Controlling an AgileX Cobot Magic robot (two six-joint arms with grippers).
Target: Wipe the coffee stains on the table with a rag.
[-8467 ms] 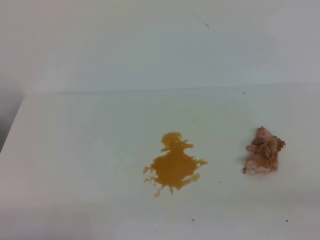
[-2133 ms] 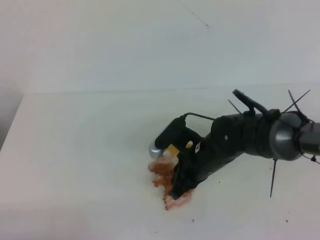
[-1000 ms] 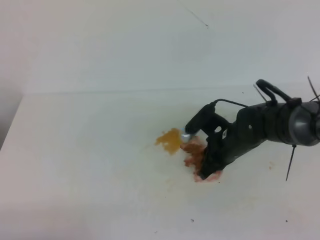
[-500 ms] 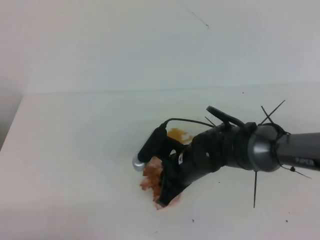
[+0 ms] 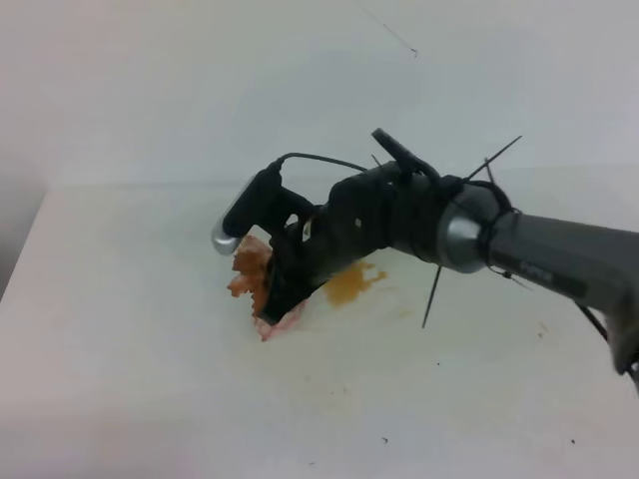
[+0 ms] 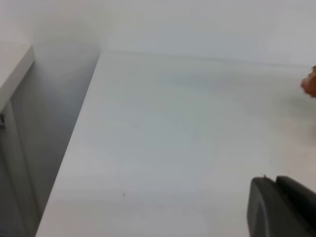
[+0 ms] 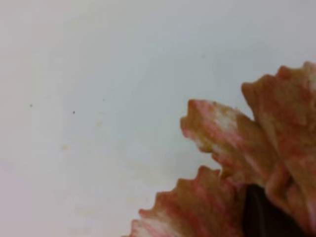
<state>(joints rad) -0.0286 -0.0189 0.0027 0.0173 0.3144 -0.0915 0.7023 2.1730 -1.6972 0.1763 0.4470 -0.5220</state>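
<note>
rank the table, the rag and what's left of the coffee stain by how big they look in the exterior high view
1. the table, by far the largest.
2. the rag, partly hidden by the right claw, so its full size is unsure.
3. the coffee stain, a small amber patch; it looks close to the visible rag.

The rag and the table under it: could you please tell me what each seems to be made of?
The rag: seemingly soft woven cloth, pinkish-brown with pale edges, crumpled into limp, jagged folds; the fibre is unclear. The table: a smooth, hard white surface, matte to faintly glossy, perhaps laminate or painted board; liquid stays pooled on it.
</note>
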